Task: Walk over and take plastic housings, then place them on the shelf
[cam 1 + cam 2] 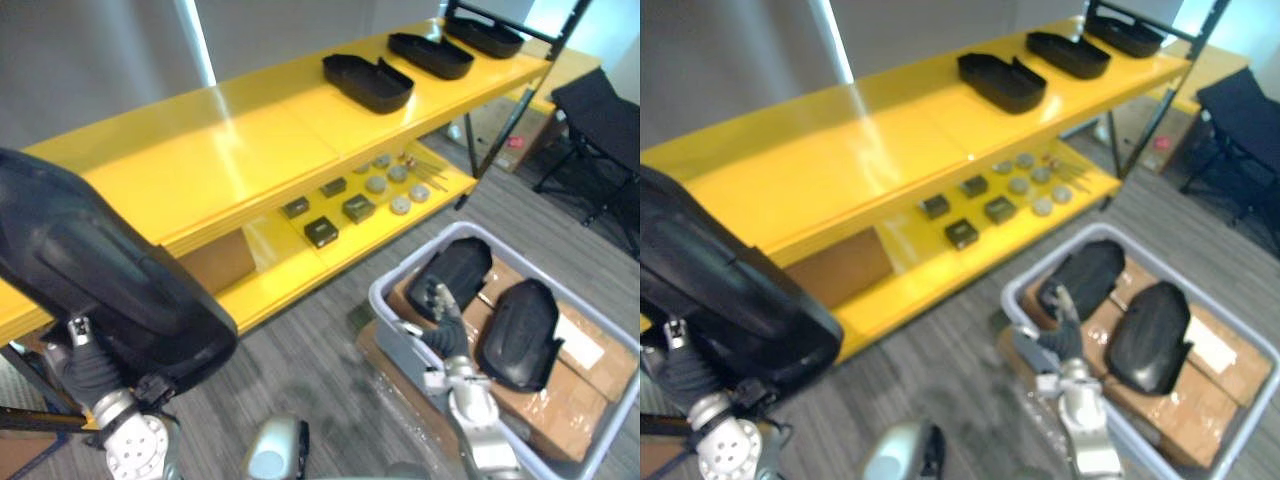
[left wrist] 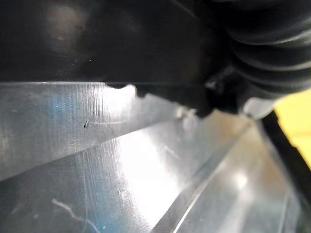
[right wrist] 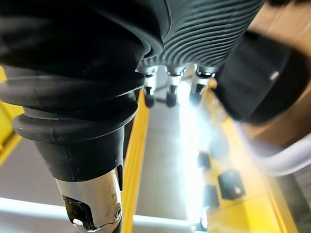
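A large black plastic housing [image 1: 100,270] fills the lower left, carried in front of the yellow shelf [image 1: 250,150]. My left hand [image 1: 88,372] is under it; a silver fingertip and its wrist show. Three more housings [image 1: 368,82] lie in a row on the shelf's top tier towards the right. Two housings [image 1: 462,268] [image 1: 520,335] rest on cardboard inside a grey bin [image 1: 385,290] on the floor at the lower right. My right hand [image 1: 440,318] stands open above the bin's left rim, its fingers straight beside the nearer housing.
The shelf's lower tier holds small black boxes [image 1: 322,232] and grey discs [image 1: 398,175]. A black folding stand [image 1: 600,110] is at the far right past the shelf's end post. Wrapped cardboard boxes [image 1: 560,390] fill the bin's floor. Grey carpet lies between shelf and bin.
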{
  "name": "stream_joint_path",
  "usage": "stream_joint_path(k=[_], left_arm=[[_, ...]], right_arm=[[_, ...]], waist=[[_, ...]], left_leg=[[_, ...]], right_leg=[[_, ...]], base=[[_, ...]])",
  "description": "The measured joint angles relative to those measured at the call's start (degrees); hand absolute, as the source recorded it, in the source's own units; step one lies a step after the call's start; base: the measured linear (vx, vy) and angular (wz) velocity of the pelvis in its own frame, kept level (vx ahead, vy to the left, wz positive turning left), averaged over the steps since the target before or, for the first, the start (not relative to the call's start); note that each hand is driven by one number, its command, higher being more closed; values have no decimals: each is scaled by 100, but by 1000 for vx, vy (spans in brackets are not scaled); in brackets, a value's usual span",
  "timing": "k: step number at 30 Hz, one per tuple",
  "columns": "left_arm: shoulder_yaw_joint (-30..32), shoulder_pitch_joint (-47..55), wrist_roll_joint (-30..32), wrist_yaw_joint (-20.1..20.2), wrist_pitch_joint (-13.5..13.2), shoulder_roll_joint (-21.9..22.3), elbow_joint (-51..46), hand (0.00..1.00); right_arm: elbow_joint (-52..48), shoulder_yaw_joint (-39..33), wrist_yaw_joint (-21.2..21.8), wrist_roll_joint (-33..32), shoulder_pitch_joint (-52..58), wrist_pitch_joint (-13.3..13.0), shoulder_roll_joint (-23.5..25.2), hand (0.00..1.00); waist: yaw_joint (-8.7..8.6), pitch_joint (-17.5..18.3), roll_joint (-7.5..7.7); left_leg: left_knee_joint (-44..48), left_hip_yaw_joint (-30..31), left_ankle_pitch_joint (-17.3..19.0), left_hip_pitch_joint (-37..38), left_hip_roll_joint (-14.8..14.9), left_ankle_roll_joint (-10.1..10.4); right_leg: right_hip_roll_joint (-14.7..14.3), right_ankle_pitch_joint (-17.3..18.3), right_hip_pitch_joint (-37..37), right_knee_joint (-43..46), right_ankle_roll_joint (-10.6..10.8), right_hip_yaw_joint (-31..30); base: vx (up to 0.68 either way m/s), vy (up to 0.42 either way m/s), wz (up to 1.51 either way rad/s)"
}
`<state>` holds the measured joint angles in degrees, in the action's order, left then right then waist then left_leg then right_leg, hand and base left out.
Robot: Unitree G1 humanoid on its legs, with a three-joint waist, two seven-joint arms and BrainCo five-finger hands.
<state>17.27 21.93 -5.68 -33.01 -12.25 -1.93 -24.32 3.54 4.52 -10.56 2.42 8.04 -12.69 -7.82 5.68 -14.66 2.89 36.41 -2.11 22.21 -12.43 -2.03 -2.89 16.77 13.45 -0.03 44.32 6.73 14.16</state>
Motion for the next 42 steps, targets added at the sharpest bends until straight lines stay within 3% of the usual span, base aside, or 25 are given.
stream_joint_path(k=[1,2,4,5,8,9,10,11,12,14,15,16,19,21,25,27,32,36,42], left_arm=[[12,-5,-1,-7,0,3,-7,100],[7,-17,0,-29,0,-10,-31,100],[-1,-147,-41,-7,-5,-26,-45,100],[-3,-312,-69,4,-5,-95,-43,100],[-58,-729,-69,7,-2,-397,40,100],[-82,-984,-71,17,4,-546,179,100],[-140,-1167,-74,22,17,-670,324,100],[-166,-1190,-75,26,28,-718,341,100],[-269,-1125,-61,64,28,-438,401,100],[-355,-975,18,171,28,-147,390,100],[-352,-897,131,231,29,-77,374,100],[-346,-858,198,243,27,-65,355,100],[-451,-876,228,281,23,30,324,100],[-538,-926,233,324,23,25,326,100],[-660,-1205,236,399,16,6,355,100],[-678,-1199,238,408,17,0,361,100],[-670,-1142,234,524,16,-68,361,100],[-661,-1079,233,697,16,-217,359,100],[-416,-954,382,849,17,-222,357,100]], right_arm=[[7,-7,-58,45,-2,-1,-4,0],[21,-72,-104,138,13,-3,-3,0],[16,-241,-172,264,25,-34,-33,0],[-22,-409,-182,283,12,-107,-82,0],[-219,-735,-24,-70,-46,-378,-353,0],[-348,-898,219,-419,-99,-556,-484,0],[-428,-1002,503,-720,-158,-684,-538,0],[-479,-1019,679,-930,-181,-736,-536,0],[-508,-1029,1155,-1467,-353,-807,-722,0],[-513,-969,1536,-1790,-501,-870,-886,0],[-491,-860,1739,-2005,-684,-870,-947,0],[-466,-663,1893,-2166,-891,-871,-951,0],[-431,-232,2065,-2345,-1205,-874,-825,0],[-431,2,2023,-2387,-1225,-896,-639,0],[-401,535,1706,-2348,-1538,-897,-217,0],[-309,688,1618,-2184,-1785,-895,-12,0],[-255,930,1036,-1502,-1872,-791,98,0],[-240,733,462,-1511,-1714,-705,98,0],[-647,-98,371,-1520,-1019,-572,83,0]], waist=[[2,2,6],[-31,-9,-62],[-84,77,-145],[-148,124,-223],[-274,224,-346],[-368,274,-308],[-403,330,-217],[-404,405,-83],[-388,518,-273],[-361,648,-505],[-259,716,-637],[-186,732,-663],[-157,729,-669],[-180,728,-652],[-99,783,-561],[4,793,-544],[13,852,-454],[-8,867,-430],[-58,918,-367]], left_leg=[[-90,60,-9,110,-11,-13],[-393,247,-54,421,-40,-38],[-834,601,-177,795,-15,23],[-1118,867,-265,1004,41,84],[-1438,1344,-370,1244,150,242],[-1425,1560,-335,1264,127,373],[-1393,1591,-292,1281,72,526],[-1401,1591,-268,1279,9,605],[-1403,1599,-179,1278,216,765],[-1513,1505,-243,1249,489,843],[-1765,1417,-350,1367,591,934],[-1927,1410,-474,1455,639,1016],[-1998,1167,-633,1532,652,960],[-2015,791,-708,1527,654,921],[-2373,837,-927,1526,475,843],[-2486,839,-1021,1530,414,825],[-2714,907,-1184,1530,337,785],[-2857,854,-1275,1548,356,772],[-3006,529,-1346,1570,419,753]], right_leg=[[20,-242,-132,277,-17,-73],[-2,-246,-308,771,-68,-172],[-240,42,-470,727,-205,-147],[-463,181,-572,339,-359,-187],[-900,267,-880,-928,-319,-770],[-997,160,-988,-1500,-178,-1231],[-978,-238,-963,-1996,-58,-1408],[-904,-766,-903,-2271,-87,-1419],[-983,-647,-685,-2518,36,-1180],[-1172,-795,-476,-2934,-78,-938],[-1272,-836,-400,-3082,-142,-912],[-1308,-861,-327,-3179,-182,-887],[-1252,-903,-12,-3452,-242,-633],[-1141,-924,238,-3626,-207,-385],[-937,-1042,425,-3920,-113,6],[-875,-1126,465,-4031,-91,69],[-792,-1163,607,-4175,-90,358],[-797,-1219,594,-4214,-103,397],[-858,-1386,504,-4361,-113,155]], base=[[306,37,51],[292,-12,55],[330,-75,83],[268,-109,88],[218,-163,105],[193,-262,124],[190,-288,122],[234,-406,99],[194,-339,65],[204,-276,43],[189,-208,15],[172,-203,6],[80,-66,30],[39,19,63],[-5,33,56],[-32,41,28],[-39,10,29],[-70,5,3],[-46,13,-22]])
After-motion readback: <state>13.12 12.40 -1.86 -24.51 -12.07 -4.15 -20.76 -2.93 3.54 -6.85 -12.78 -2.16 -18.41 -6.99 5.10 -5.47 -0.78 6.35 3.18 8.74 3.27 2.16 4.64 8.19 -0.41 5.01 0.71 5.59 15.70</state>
